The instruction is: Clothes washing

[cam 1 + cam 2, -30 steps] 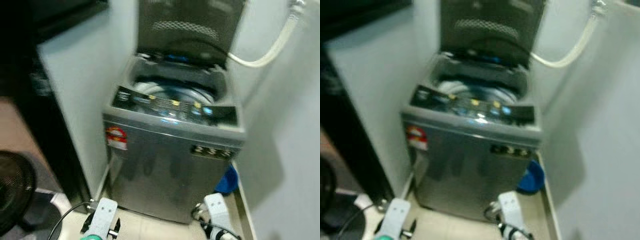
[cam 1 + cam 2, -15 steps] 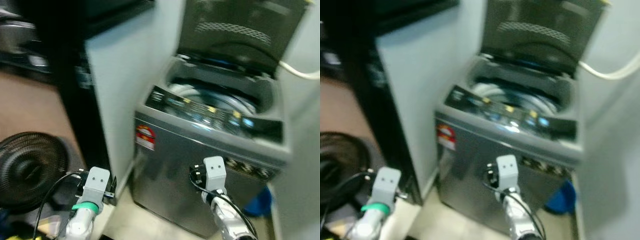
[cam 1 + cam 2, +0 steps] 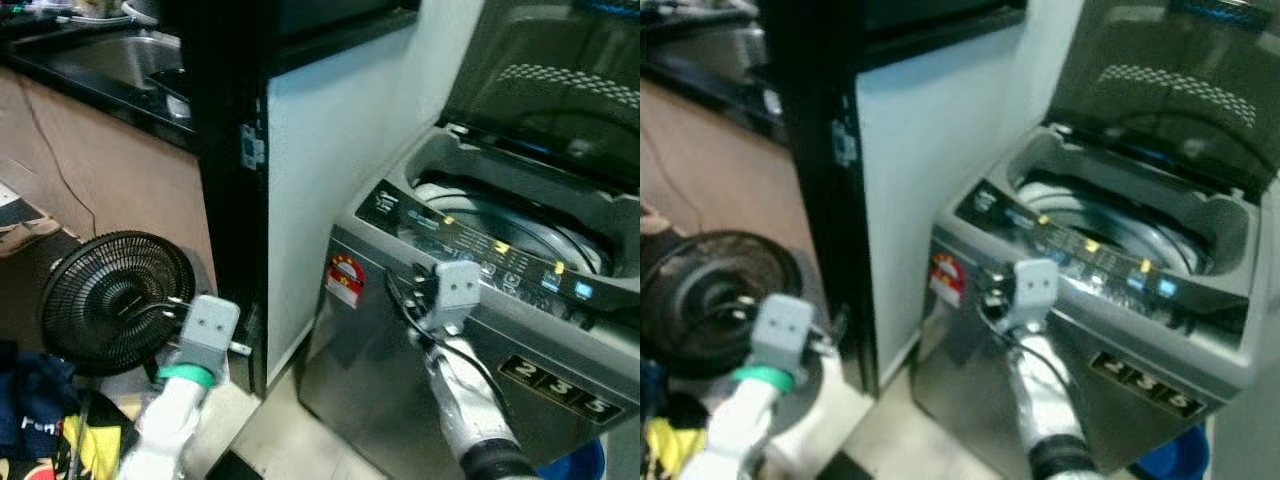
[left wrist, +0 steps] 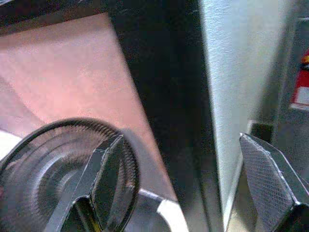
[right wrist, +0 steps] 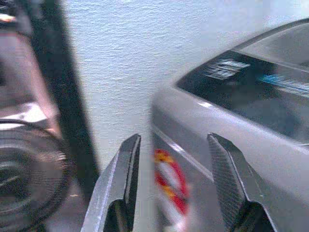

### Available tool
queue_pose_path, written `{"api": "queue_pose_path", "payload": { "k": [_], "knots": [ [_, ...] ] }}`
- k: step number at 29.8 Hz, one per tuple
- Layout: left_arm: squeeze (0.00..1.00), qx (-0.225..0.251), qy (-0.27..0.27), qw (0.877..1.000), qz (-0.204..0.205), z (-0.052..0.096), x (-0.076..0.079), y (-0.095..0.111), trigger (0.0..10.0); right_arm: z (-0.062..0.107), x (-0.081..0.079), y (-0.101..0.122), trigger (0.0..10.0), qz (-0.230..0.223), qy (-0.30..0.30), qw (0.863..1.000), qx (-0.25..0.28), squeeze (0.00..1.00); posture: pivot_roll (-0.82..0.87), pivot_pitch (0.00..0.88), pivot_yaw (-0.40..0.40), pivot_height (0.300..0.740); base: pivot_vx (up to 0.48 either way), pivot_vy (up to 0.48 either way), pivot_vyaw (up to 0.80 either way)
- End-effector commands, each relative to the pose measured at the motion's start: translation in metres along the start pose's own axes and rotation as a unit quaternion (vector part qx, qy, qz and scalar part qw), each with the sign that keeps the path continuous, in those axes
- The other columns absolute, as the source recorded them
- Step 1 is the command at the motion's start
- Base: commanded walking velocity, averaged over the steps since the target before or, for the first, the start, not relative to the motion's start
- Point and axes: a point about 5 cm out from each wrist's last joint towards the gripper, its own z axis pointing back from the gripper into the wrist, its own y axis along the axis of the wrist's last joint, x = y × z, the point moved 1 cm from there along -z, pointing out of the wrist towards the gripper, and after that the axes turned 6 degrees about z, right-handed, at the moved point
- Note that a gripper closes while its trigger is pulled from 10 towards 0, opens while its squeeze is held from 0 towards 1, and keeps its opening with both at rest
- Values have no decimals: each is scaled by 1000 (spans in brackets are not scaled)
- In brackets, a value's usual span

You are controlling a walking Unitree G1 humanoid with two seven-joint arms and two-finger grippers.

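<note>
1. Washing machine (image 3: 420,390), a grey top-loader, is standing with its lid (image 3: 560,80) raised; the steel drum (image 3: 520,225) is showing behind the control panel (image 3: 480,240).
2. Right gripper (image 5: 174,188) is hovering at the machine's front left corner, beside the red sticker (image 3: 345,280), fingers apart and holding nothing.
3. Left gripper (image 4: 188,183) is hanging low before the black floor fan (image 3: 110,300), fingers spread wide and empty.
4. Clothes (image 3: 40,420) are lying on the floor at the fan's base.
</note>
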Motion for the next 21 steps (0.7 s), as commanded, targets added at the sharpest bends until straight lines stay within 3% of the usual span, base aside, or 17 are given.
{"api": "queue_pose_path", "payload": {
  "k": [1, 9, 21],
  "knots": [
    [0, 6, -12, 1000, 5, -3, 5, 9, 10000, -2, -3, 7, 10000, -8, 8, 1000, 10, 0, 65, 32, -43, 740, 0, 0, 731],
    [0, 28, -15, 1000, -2, -10, 7, 30, 10000, -7, -20, 17, 10000, -28, 42, 998, 28, 0, 65, 24, -43, 740, 0, 0, 723],
    [0, 16, -4, 1000, 4, -9, 6, 40, 10000, 0, -27, 16, 10000, -36, 64, 997, 11, 0, 65, 28, -43, 740, 0, 0, 707]
  ]
}}
